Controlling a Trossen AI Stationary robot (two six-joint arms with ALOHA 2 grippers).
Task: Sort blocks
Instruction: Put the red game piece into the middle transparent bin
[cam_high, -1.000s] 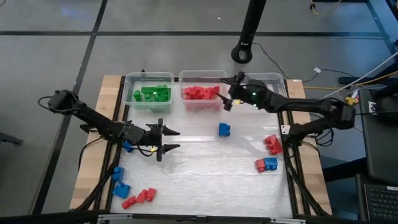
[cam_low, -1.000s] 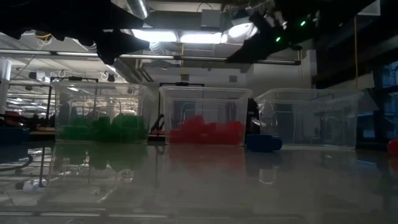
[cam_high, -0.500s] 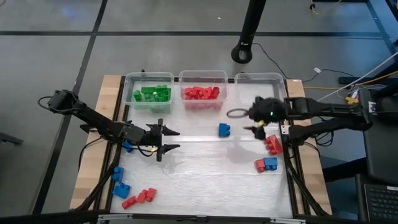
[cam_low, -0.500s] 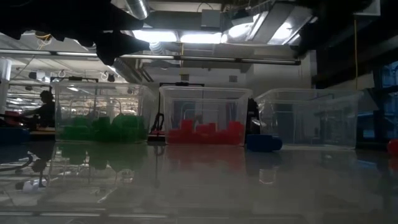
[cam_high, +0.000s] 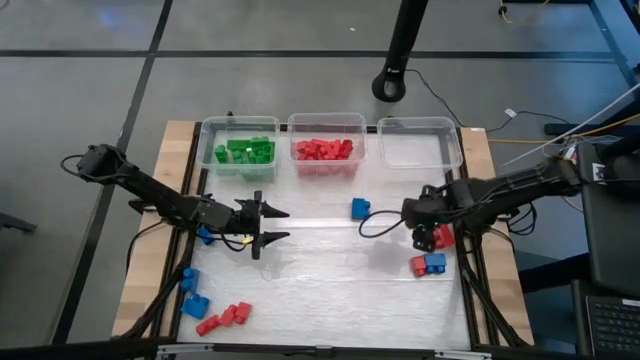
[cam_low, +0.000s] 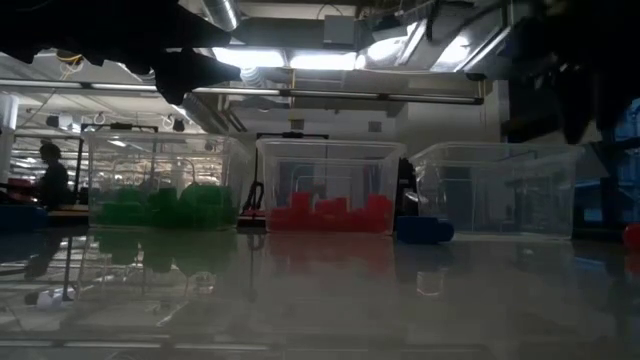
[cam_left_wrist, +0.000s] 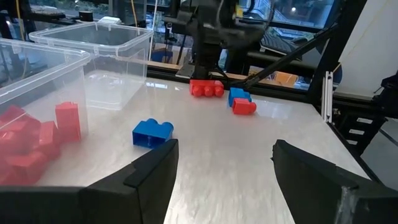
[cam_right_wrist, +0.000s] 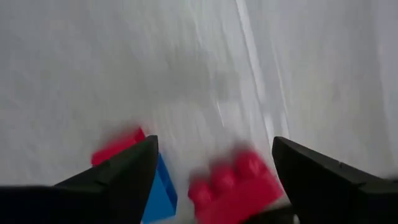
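Red, blue and green blocks lie on the white table or in the clear bins. My right gripper (cam_high: 428, 235) (cam_right_wrist: 214, 149) points down, open, just above a red block (cam_high: 444, 238) (cam_right_wrist: 233, 180) near the table's right edge. In the right wrist view the block shows between the fingers, untouched. A red-and-blue pair (cam_high: 428, 264) (cam_right_wrist: 134, 168) lies nearer the front. A single blue block (cam_high: 361, 208) (cam_left_wrist: 152, 132) rests mid-table. My left gripper (cam_high: 272, 225) (cam_left_wrist: 224, 149) waits open and level at the centre left.
Along the far edge stand three bins: one with green blocks (cam_high: 240, 148), one with red blocks (cam_high: 325, 148), one empty (cam_high: 420, 143). Blue blocks (cam_high: 192, 292) and red blocks (cam_high: 225, 317) lie at the front left, and another blue block (cam_high: 205, 237) under the left arm.
My right gripper has swung from over the red bin toward the table's right and near side. It has tipped from slanting to pointing straight down and now stands over the red block at the right edge. The left arm has kept still.
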